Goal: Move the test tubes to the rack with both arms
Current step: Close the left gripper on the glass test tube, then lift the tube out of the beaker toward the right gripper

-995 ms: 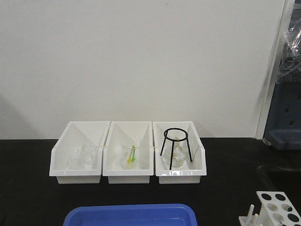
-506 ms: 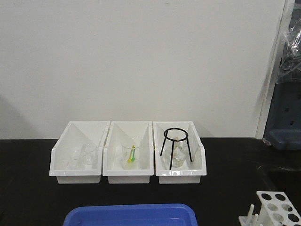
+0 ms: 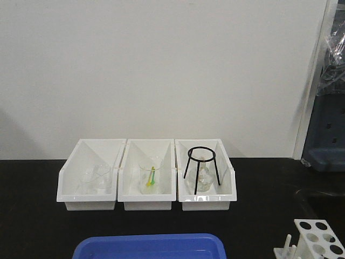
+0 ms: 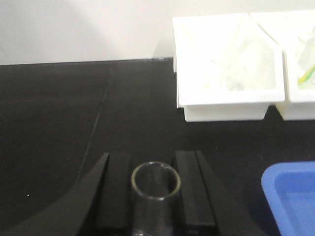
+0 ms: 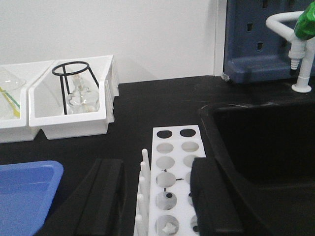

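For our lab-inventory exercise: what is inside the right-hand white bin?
The right-hand white bin holds a black wire tripod, with a clear glass flask standing between its legs. The bin's front wall hides the floor just behind it.

White rack (image 5: 176,155), blue tray (image 3: 151,247), black tabletop (image 4: 59,113)
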Robot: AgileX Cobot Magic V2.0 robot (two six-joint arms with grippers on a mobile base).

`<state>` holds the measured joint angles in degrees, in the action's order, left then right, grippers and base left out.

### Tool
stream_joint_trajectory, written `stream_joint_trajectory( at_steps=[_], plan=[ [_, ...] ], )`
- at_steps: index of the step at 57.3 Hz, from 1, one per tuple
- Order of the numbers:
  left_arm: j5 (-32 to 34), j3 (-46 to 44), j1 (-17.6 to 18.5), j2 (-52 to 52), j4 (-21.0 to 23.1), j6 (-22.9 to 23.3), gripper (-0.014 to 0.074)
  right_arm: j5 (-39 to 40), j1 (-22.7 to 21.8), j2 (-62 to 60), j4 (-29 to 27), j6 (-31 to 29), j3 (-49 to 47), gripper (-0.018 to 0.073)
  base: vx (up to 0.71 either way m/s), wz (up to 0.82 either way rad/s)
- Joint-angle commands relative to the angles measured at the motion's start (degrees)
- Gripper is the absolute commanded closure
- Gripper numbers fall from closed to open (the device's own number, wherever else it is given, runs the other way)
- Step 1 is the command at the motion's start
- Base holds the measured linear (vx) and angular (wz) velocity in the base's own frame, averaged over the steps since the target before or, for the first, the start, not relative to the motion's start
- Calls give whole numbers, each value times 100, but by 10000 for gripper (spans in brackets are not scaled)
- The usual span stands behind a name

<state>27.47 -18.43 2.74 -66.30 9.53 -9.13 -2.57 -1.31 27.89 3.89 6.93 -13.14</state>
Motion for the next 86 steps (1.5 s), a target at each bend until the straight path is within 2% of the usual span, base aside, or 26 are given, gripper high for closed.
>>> stream_joint_trajectory(
  at_steps=[1,13,23,36,42,49,55,60,69,77,80,86],
  plan=[
    [471,-142,34,225,240,50,602,551,5,133,3,8,-194,174,0,0],
    [484,-223,34,489,268,50,602,663,5,192,92,-10,-194,174,0,0],
    [395,-840,34,569,268,56,602,552,5,192,92,-38,-194,174,0,0],
    [-706,-2005,61,569,268,82,601,257,10,192,92,-525,-200,174,0,0],
    [-1192,-2439,61,569,268,484,601,82,10,196,87,-657,-200,174,0,0],
    [-1266,-2690,147,528,240,969,601,-208,15,266,68,-657,-299,174,0,0],
    [-1263,-2780,416,420,216,1135,601,-591,15,584,45,-766,-593,174,0,0],
    [-1152,-2785,734,259,216,1297,601,-664,73,961,-67,-1163,-883,174,0,0],
    [-684,-2785,1394,-167,216,1646,601,-704,688,1753,-855,-2059,-1419,174,0,0],
    [-113,-2785,1902,-591,211,2193,601,-762,1630,2594,-1468,-2858,-1966,174,0,0],
    [25,-2785,2051,-717,201,2386,601,-762,1950,2877,-1568,-3023,-2182,174,0,0],
    [244,-2785,2314,-926,-85,2896,601,-767,2486,3451,-1751,-3017,-2694,172,0,0]
  ],
)
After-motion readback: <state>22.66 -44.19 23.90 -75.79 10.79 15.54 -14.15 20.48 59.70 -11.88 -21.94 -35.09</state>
